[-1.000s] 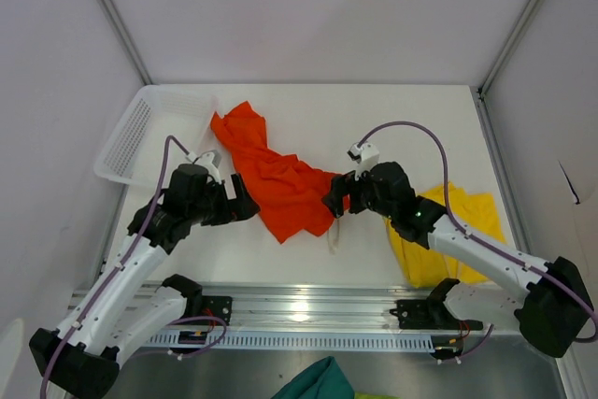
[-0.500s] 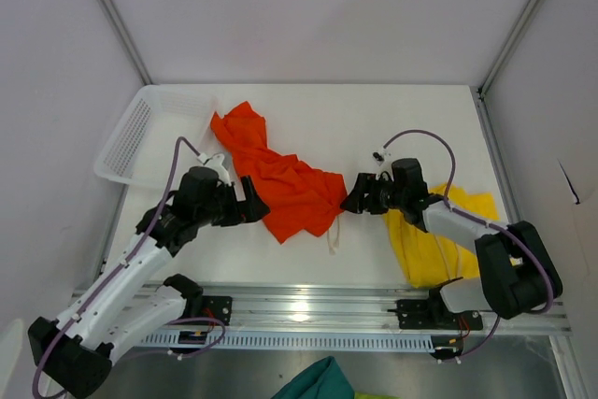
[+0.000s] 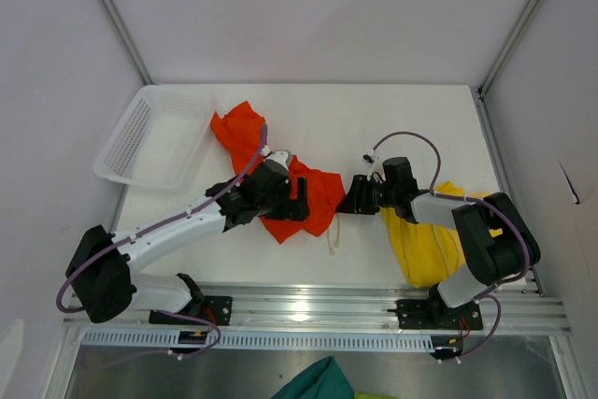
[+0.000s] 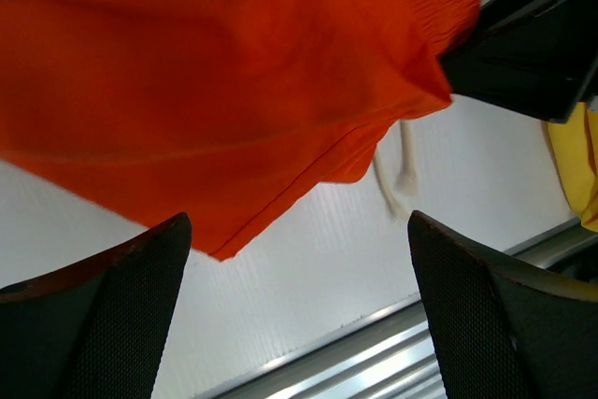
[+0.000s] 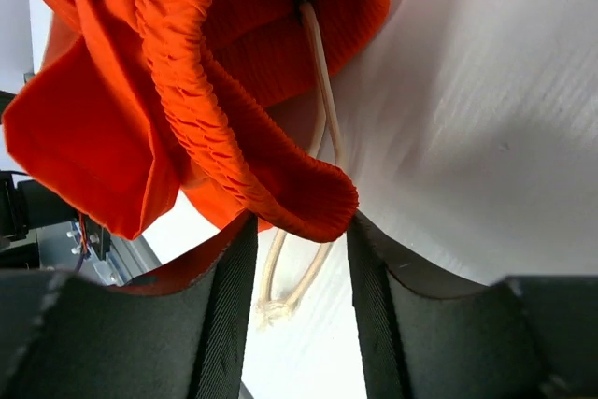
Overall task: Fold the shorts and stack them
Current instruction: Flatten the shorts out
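Your left gripper (image 4: 297, 231) hangs spread wide over the orange shorts (image 3: 318, 195), mid-table. Your right gripper (image 5: 301, 221), at their 3 o'clock edge, seems to pinch the gathered waistband (image 5: 215, 128), with the drawstring (image 5: 322, 128) dangling between its fingers. The yellow shorts (image 3: 439, 249) lie crumpled at 4 o'clock.

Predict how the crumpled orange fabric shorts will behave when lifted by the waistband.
Probably floppy: the orange fabric shorts lie in soft creases and would drape. Likely light, being thin. The cream drawstring hangs loose and may dangle or snag.
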Robot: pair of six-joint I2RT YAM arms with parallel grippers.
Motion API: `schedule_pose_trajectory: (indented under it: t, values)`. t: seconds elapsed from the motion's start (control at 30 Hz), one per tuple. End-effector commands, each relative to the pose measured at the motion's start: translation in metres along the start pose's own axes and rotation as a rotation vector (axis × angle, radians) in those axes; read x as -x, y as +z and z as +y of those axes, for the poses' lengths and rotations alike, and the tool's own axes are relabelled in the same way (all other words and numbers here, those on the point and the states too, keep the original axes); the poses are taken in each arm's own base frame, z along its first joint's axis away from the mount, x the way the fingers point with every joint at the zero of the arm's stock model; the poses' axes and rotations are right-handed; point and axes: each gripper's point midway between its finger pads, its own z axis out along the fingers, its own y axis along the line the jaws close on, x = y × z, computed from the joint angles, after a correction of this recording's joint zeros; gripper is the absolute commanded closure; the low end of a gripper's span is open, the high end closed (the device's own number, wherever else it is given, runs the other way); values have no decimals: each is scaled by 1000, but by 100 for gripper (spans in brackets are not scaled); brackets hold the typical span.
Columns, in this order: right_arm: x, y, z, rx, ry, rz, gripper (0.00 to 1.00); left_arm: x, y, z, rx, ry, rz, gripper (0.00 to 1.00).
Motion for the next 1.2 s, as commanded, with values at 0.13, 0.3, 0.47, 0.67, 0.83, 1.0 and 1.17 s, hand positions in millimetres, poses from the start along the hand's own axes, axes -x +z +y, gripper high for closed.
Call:
schedule_pose_trajectory:
  t: [0.13,0.3,0.47,0.67,0.83,1.0,1.17]
  values:
    - [37,1,28,128,-93,-82,55,70,-17,-60,-168,243,-319,1]
    - [33,7,28,165,-90,-63,50,83,-19,-70,-171,402,-331,1]
    - [32,8,27,162,-90,-65,32,86,-22,-79,-176,555,-359,1]
    - [32,10,23,155,-78,-62,25,77,-7,-81,-172,681,-294,2]
    - [31,10,23,166,-72,-57,53,58,11,-85,-179,753,-209,4]
    - [32,11,23,170,-70,-58,75,44,28,-78,-82,803,-181,6]
    - [32,11,23,169,-69,-59,95,31,40,-79,-79,794,-156,8]
